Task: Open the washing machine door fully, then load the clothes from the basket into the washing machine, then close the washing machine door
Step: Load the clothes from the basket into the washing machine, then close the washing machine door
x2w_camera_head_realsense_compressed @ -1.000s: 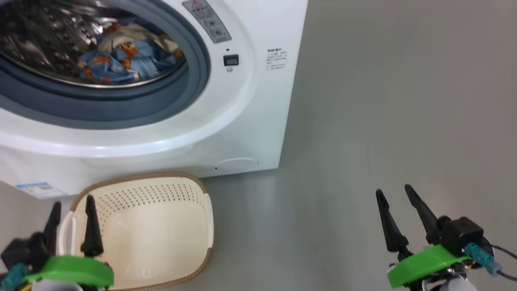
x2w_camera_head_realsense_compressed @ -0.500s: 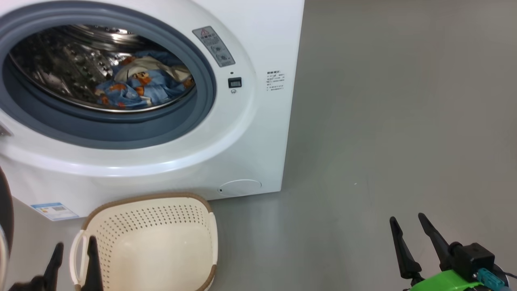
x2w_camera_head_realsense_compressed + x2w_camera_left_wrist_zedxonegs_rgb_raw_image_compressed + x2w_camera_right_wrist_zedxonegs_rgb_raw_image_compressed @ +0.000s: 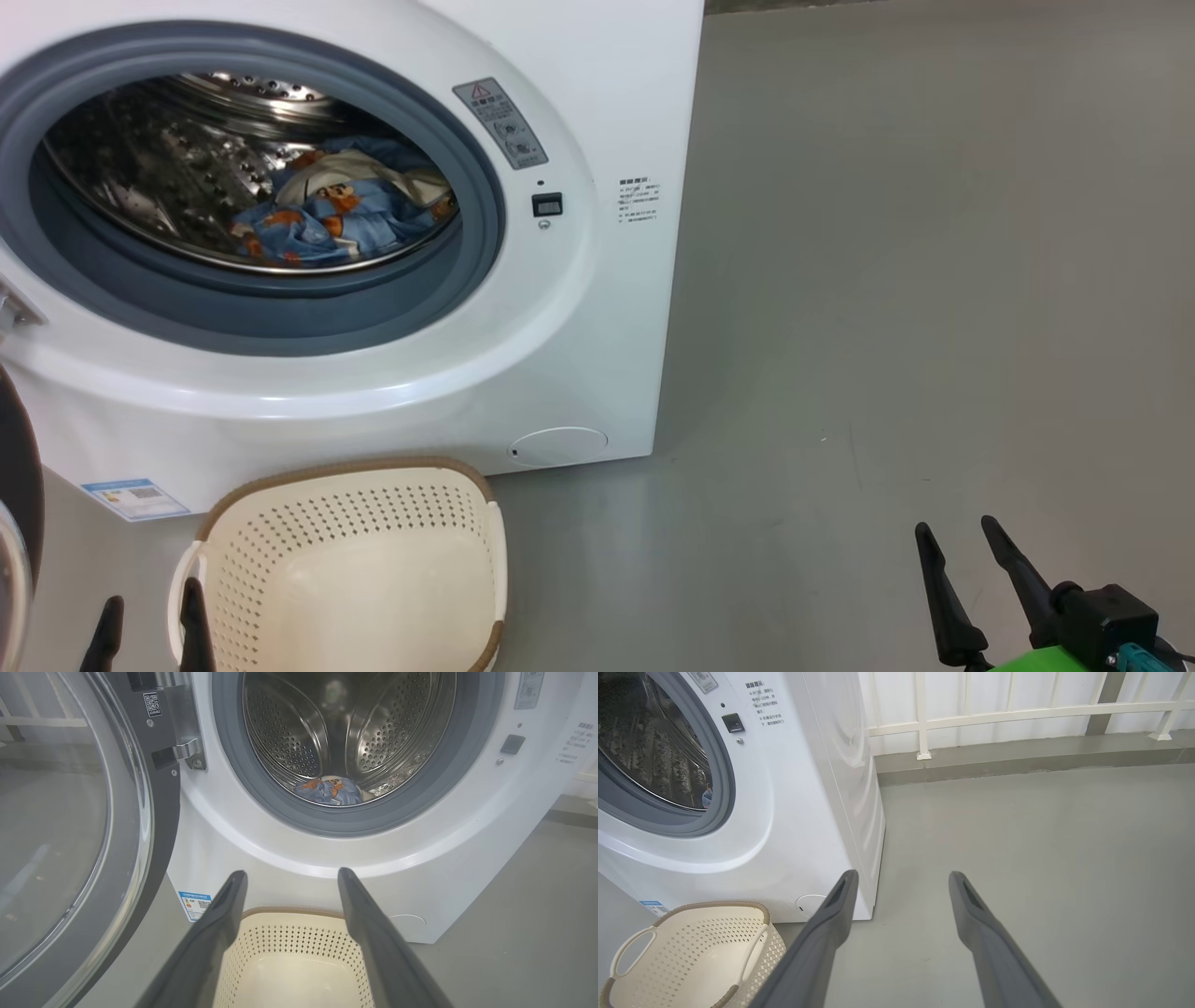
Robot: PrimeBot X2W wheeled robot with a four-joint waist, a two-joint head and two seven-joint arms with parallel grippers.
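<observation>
The white washing machine (image 3: 579, 308) stands with its mouth uncovered. Its black-rimmed glass door (image 3: 159, 826) is swung wide to the left, and its edge (image 3: 19, 504) shows in the head view. The light-blue clothes (image 3: 345, 219) with orange prints lie in the steel drum, and show low in the drum (image 3: 329, 791) from the left wrist. On the floor before the machine, the cream basket (image 3: 355, 560) has nothing in it. My left gripper (image 3: 149, 611) is open above the basket's left handle. My right gripper (image 3: 957, 530) is open over bare floor, well right of the machine.
Grey floor (image 3: 887, 280) spreads to the right of the machine. A white railing (image 3: 1017, 714) on a low kerb runs behind it. A blue label (image 3: 135, 497) sits at the machine's lower left corner. The open door takes up the space left of the basket.
The head camera has tilted up, so machine and basket sit lower in the picture. Both grippers have sunk toward the bottom edge, the left one more. Both stay open.
</observation>
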